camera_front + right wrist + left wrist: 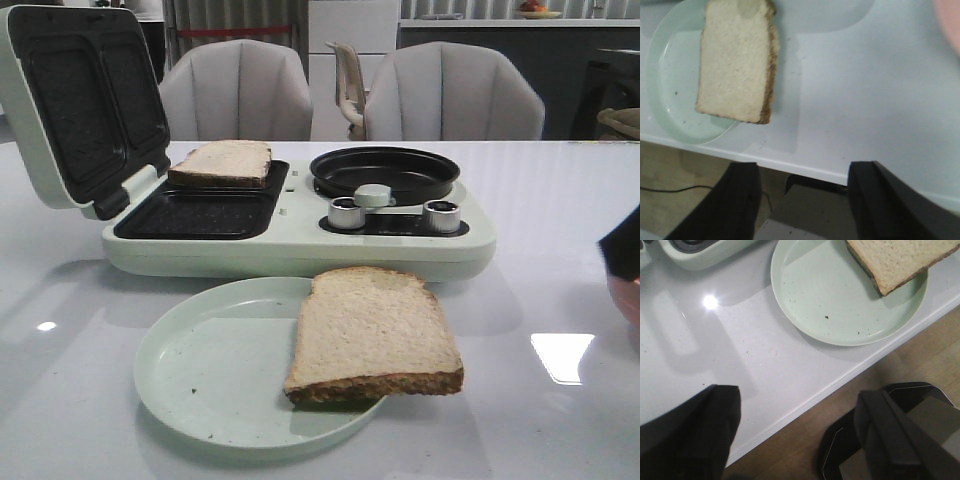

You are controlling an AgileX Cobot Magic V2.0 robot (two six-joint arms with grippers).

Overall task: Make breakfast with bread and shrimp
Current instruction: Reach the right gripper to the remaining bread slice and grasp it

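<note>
One bread slice (221,162) lies on the far plate of the open sandwich maker (300,250). The second bread slice (372,335) lies on the pale green plate (200,370), overhanging its right rim; it also shows in the left wrist view (895,260) and the right wrist view (737,62). No shrimp is in view. My left gripper (797,432) is open and empty over the table's front edge. My right gripper (802,200) is open and empty, also at the front edge. Only part of the right gripper shows in the front view.
The sandwich maker's lid (75,105) stands open at the left. A round black pan (385,172) and two knobs (347,212) sit on its right half. A pink bowl's edge (625,290) shows at the far right. Chairs (455,95) stand behind the table.
</note>
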